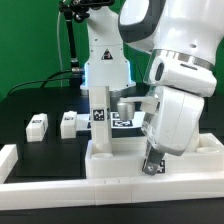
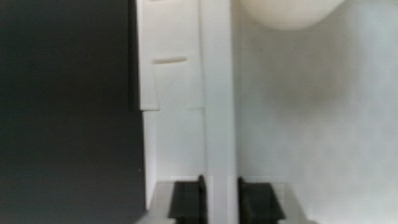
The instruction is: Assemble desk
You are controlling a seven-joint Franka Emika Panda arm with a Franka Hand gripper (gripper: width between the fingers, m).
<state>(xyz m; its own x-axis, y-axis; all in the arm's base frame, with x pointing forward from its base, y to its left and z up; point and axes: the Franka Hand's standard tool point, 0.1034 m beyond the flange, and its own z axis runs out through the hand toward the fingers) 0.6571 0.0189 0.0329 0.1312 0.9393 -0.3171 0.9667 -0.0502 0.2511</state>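
Note:
The white desk tabletop (image 1: 112, 160) lies near the front border bar. One square leg (image 1: 100, 108) with a black-and-white tag stands upright on its corner on the exterior view's left. My gripper (image 1: 152, 163) is down at the tabletop's edge on the exterior view's right. In the wrist view my gripper (image 2: 222, 195) has its two dark fingers (image 2: 185, 203) on either side of the thin raised rim (image 2: 217, 120), shut on it. Two loose legs (image 1: 38, 125) (image 1: 70, 122) lie on the black table at the exterior view's left.
Low white border bars run along the front (image 1: 100, 192) and the left side (image 1: 10, 155). The marker board (image 1: 126, 122) lies behind the tabletop by the arm's base (image 1: 105, 60). A rounded white shape (image 2: 285, 12) shows beyond the rim in the wrist view.

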